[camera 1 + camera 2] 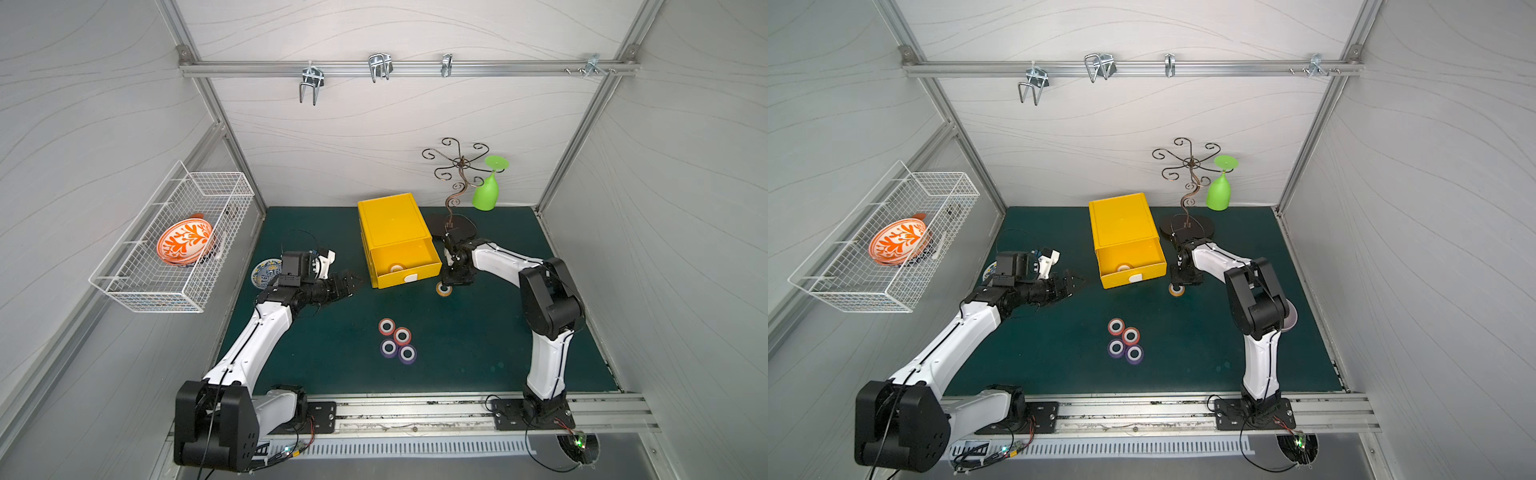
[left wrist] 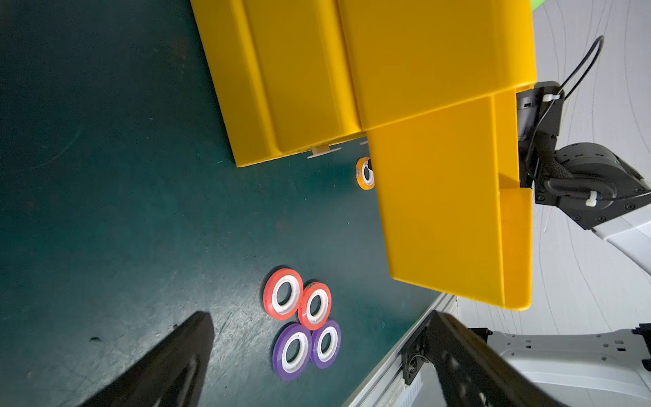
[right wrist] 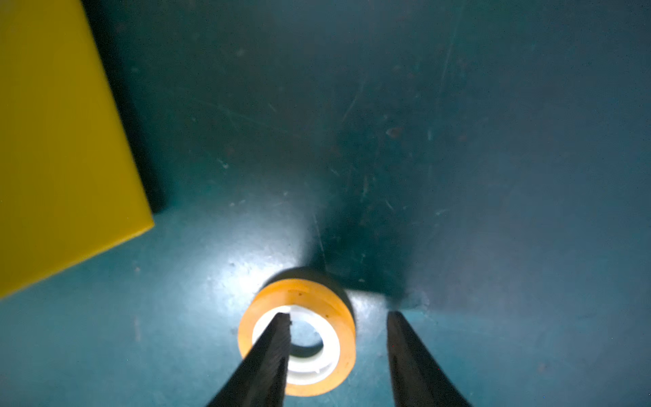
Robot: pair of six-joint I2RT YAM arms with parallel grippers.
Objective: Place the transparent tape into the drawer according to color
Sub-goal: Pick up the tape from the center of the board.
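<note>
Orange tape roll (image 3: 306,292) is lying flat on the mat (image 1: 478,332), just beside the open drawer (image 1: 428,270). R gripper (image 3: 338,317) is straddling its wall: one finger (image 3: 271,352) in the core, other outside w/ a gap, no grip yet. L gripper (image 1: 351,284) is hanging wide, empty. I'm counting 1 orange roll (image 1: 397,268) in drawer; red pair (image 1: 394,331), purple pair (image 1: 398,351) waiting mid-mat.

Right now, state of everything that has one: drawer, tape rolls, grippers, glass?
top drawer: pulled open
orange roll in drawer: lying flat inside
loose orange roll: flat on the mat, one finger in its core
red rolls: flat on mat, touching each other
purple rolls: flat on mat, beside the reds
left gripper: open, empty
right gripper: open, straddling the loose orange roll's wall
green glass: hanging upside down on the rack
</note>
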